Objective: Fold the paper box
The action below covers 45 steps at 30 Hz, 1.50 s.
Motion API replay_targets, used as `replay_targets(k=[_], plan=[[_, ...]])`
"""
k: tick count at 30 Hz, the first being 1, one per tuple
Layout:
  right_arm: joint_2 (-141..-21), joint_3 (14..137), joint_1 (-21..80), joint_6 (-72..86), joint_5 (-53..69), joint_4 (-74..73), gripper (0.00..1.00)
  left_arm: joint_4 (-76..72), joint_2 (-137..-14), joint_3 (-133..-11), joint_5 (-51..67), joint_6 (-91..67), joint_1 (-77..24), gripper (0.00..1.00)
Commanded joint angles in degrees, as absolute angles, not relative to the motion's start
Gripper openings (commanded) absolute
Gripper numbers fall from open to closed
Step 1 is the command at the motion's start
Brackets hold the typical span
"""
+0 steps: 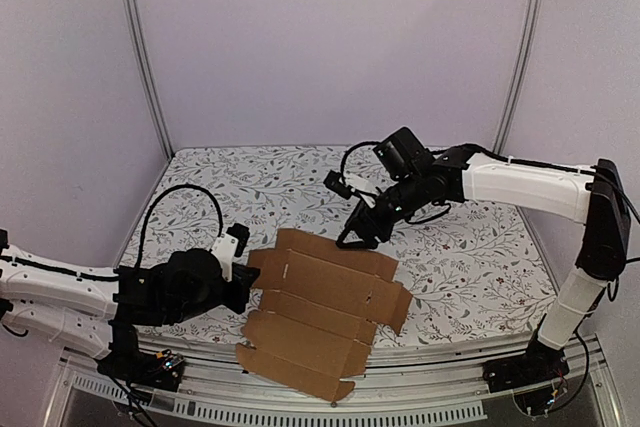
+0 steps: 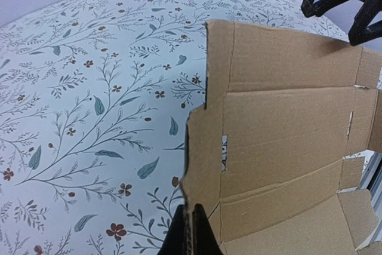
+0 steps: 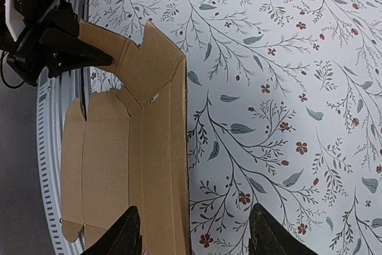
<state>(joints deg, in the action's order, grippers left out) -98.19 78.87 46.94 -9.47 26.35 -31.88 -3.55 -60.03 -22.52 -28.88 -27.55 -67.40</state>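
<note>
Two arms: both reach in toward one cardboard sheet at the near side of the tabletop [image 1: 470,267], which wears a pale cloth printed with leaves and small flowers.
Paper box: the paper box [image 1: 320,297] is a flat brown die-cut sheet, creased into long panels with flaps and slots at its ends. It lies unfolded near the middle of the tabletop's near edge.
Overhang: the sheet's nearest panel sticks out past that edge and sits over the metal rail [image 1: 420,387].
Left gripper: the left gripper [image 2: 192,231] has its fingers pressed together on the sheet's left end flap, pinching the cardboard between them.
Held flap: seen from the right wrist, that flap tilts up off the cloth and so do the long panels.
Right gripper: the right gripper [image 3: 197,240] hangs over the sheet's far long edge with its jaws spread wide and nothing in them.
Right fingers: one of the fingers [image 3: 126,236] is above the cardboard and the other above bare cloth, so the far edge runs between them. Whether either tip touches the sheet I cannot tell.
Spacing: the two grippers are well apart, one at the left end and one at the far edge.
</note>
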Motion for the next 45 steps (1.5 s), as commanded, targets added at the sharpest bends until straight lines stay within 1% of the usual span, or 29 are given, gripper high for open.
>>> replay_targets(k=[1,3,9,13,15,23,28,34,36,38,42,45], plan=[[-100.72,79.36,47.36,-9.59,27.82,-33.53,0.57,-4.93,-60.40,-21.84,-29.22,-26.29,-68.55,0.00],[-101.38,79.37,47.45,-9.50,27.93,-33.79,0.54,-5.01,-60.47,-21.93,-29.33,-26.18,-68.55,0.00],[-101.77,78.79,48.11,-9.49,28.58,-34.44,0.40,-4.92,-61.21,-22.13,-29.44,-26.07,-68.55,0.00],[-101.78,78.42,48.34,-9.51,29.02,-34.67,0.29,-5.01,-61.26,-22.15,-29.60,-26.04,-68.55,0.00],[-101.69,78.31,48.49,-9.41,29.53,-34.76,0.25,-5.09,-61.33,-22.15,-29.78,-26.04,-68.55,0.00],[-102.02,78.22,48.85,-9.49,29.79,-34.99,0.24,-5.27,-60.79,-21.89,-29.97,-26.09,-68.55,0.00],[-102.56,78.27,49.11,-9.49,29.80,-35.14,0.22,-5.36,-60.09,-21.52,-30.21,-26.03,-68.55,0.00],[-102.66,78.31,49.38,-9.49,29.77,-35.40,0.14,-5.92,-59.55,-21.21,-30.19,-26.08,-68.55,0.00],[-102.57,78.31,49.39,-9.58,29.79,-35.38,0.08,-6.00,-59.51,-21.10,-30.19,-26.13,-68.55,0.00],[-102.45,78.31,49.47,-9.65,29.60,-35.51,0.00,-5.90,-59.44,-20.91,-30.38,-26.32,-68.55,0.00],[-101.93,78.31,49.90,-9.49,28.15,-35.78,0.00,-5.06,-58.89,-20.53,-31.67,-27.27,-68.55,0.00],[-101.31,78.23,50.32,-9.21,26.99,-35.93,0.00,-3.51,-58.06,-20.34,-33.81,-28.40,-68.58,0.12]])
